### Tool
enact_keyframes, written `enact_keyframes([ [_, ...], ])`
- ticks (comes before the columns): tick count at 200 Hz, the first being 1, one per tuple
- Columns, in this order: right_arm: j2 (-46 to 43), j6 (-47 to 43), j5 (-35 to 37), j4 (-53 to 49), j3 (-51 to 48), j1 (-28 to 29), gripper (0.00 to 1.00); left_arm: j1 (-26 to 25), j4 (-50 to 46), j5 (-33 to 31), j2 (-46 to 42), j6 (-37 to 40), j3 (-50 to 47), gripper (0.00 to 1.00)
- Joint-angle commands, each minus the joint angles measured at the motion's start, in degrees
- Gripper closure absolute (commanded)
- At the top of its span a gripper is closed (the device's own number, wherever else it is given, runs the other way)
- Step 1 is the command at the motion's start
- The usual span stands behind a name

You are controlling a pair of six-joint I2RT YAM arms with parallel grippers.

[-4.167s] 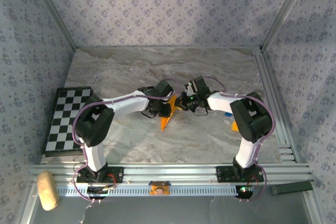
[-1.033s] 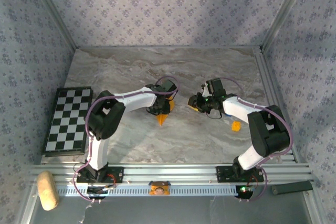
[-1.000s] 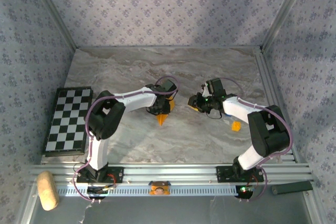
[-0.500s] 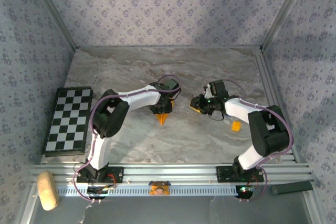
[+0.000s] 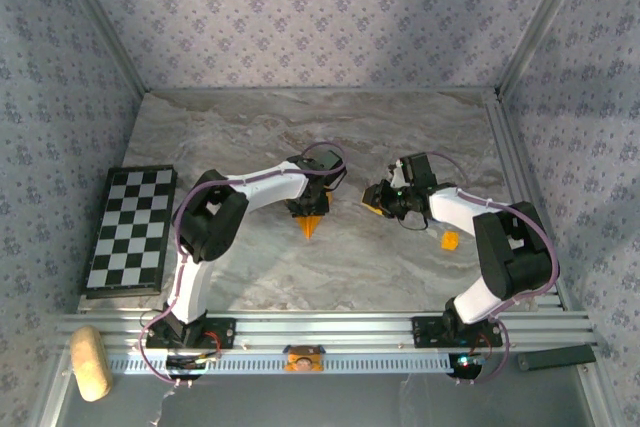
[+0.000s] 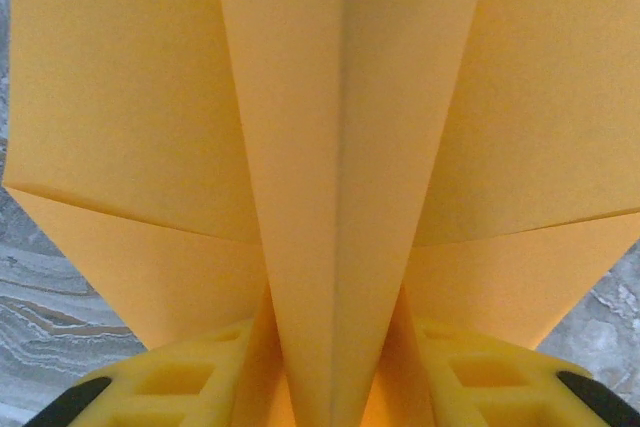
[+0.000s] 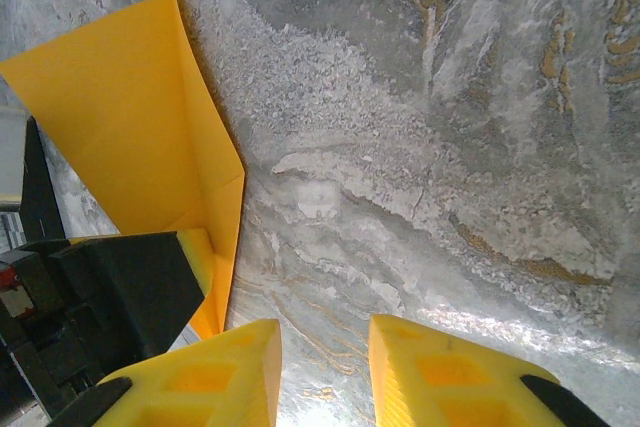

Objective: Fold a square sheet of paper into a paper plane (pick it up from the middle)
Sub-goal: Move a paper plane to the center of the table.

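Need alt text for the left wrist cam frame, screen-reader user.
The left hand grips the central ridge of the orange-yellow paper plane between its yellow fingers at the bottom of the picture, and the folded flaps fan up and outward from there. The grey marbled table shows in the lower corners.

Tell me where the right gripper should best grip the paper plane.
Probably the central ridge of the paper plane, beside the left gripper pinching it: folded layers are stiff there, the wings thin. Let the right gripper come from the right.
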Motion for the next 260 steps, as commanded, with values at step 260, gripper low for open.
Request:
enact_keyframes([
  [260, -12.09, -12.85, 18.40, -15.11, 7.24, -1.15, 0.64, 1.50, -0.36, -7.17, -18.88, 8.29, -2.31, 0.52],
])
